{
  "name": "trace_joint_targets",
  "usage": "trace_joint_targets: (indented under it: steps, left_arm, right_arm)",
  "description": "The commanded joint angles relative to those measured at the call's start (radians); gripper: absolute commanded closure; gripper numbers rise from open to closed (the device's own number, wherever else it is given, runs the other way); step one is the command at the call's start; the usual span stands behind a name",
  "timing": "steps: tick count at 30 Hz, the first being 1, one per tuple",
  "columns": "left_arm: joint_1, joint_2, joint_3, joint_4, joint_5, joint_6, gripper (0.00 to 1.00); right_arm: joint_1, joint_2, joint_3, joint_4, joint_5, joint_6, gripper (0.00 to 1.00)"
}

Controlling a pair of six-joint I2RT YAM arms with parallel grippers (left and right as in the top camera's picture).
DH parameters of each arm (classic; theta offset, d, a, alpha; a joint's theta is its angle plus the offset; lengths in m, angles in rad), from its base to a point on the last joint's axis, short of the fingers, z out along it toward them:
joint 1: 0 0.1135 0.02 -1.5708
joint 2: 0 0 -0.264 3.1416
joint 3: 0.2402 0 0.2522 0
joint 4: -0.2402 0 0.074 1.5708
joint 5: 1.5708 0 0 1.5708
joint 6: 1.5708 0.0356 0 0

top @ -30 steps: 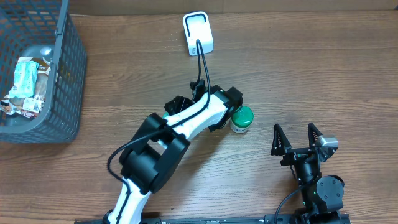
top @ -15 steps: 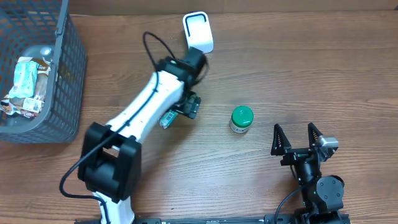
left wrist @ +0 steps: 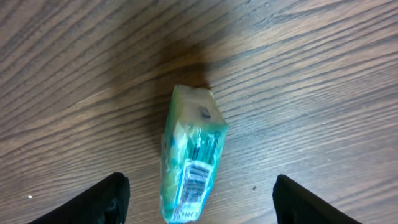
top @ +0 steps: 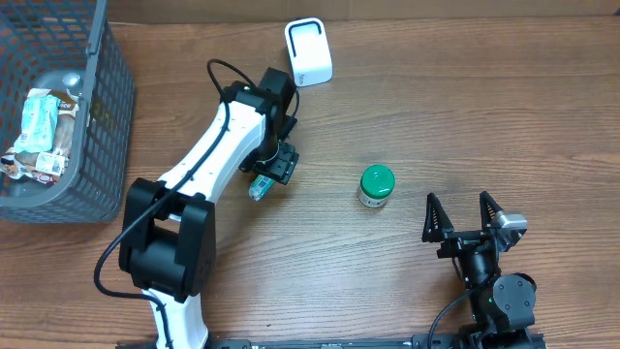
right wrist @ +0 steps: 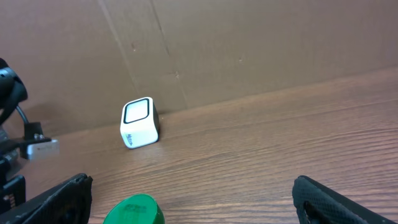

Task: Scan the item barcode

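A dark mesh basket (top: 108, 116) holding wrapped goods (top: 39, 124) is set at the far left of the wooden surface (top: 484, 97). A white scanner (top: 308, 51) with a dark-framed window is placed at the back edge, and a small jar (top: 376, 186) with a green lid is stood well to the right of the left arm. Nothing is placed between the packet (top: 258, 187) and the scanner except the left arm's own wrist, by which the packet is partly hidden from above.

A white barcode label (left wrist: 195, 177) is seen on the packet's near end; its digits cannot be read, nor can the marking on the scanner's side.

The packet is teal and pale green, film-wrapped, long and narrow, and is laid flat on the surface. The left claw (left wrist: 199, 183) is held over it, spread wide, with neither finger touching it. The right claw (top: 458, 215) is parted fully and nothing is held.
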Motion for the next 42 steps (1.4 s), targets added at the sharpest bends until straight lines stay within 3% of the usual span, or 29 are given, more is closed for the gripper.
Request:
trace_joint_targets:
  steps: [1, 8, 16, 20, 22, 26, 30, 42]
  left_arm:
    - [-0.015, 0.040, -0.011, 0.004, -0.037, -0.034, 0.26]
    - [-0.014, 0.086, -0.065, 0.062, -0.054, -0.036, 0.27]
    - [-0.013, 0.138, -0.072, 0.076, -0.082, -0.036, 0.43]
    - [-0.013, 0.140, -0.072, 0.086, -0.073, -0.036, 0.78]
    - [-0.013, 0.140, -0.072, 0.089, -0.058, -0.037, 0.88]
    - [-0.013, 0.140, -0.072, 0.103, 0.016, -0.051, 0.87]
    - [-0.023, 0.140, -0.072, 0.145, 0.100, -0.145, 0.85]
    - [-0.182, 0.140, -0.072, 0.268, 0.107, -0.364, 0.77]
  right_arm:
    - [-0.003, -0.010, -0.011, 0.003, -0.005, -0.005, 0.00]
    - [-0.003, -0.010, -0.011, 0.003, -0.005, -0.005, 0.00]
    - [-0.003, -0.010, -0.011, 0.003, -0.005, -0.005, 0.00]
    - [-0.003, -0.010, -0.011, 0.003, -0.005, -0.005, 0.00]
    - [-0.003, -0.010, -0.011, 0.003, -0.005, -0.005, 0.00]
    - [-0.003, -0.010, -0.011, 0.003, -0.005, -0.005, 0.00]
    - [-0.003, -0.010, -0.011, 0.003, -0.005, -0.005, 0.00]
    - [-0.003, -0.010, -0.011, 0.003, -0.005, -0.005, 0.00]
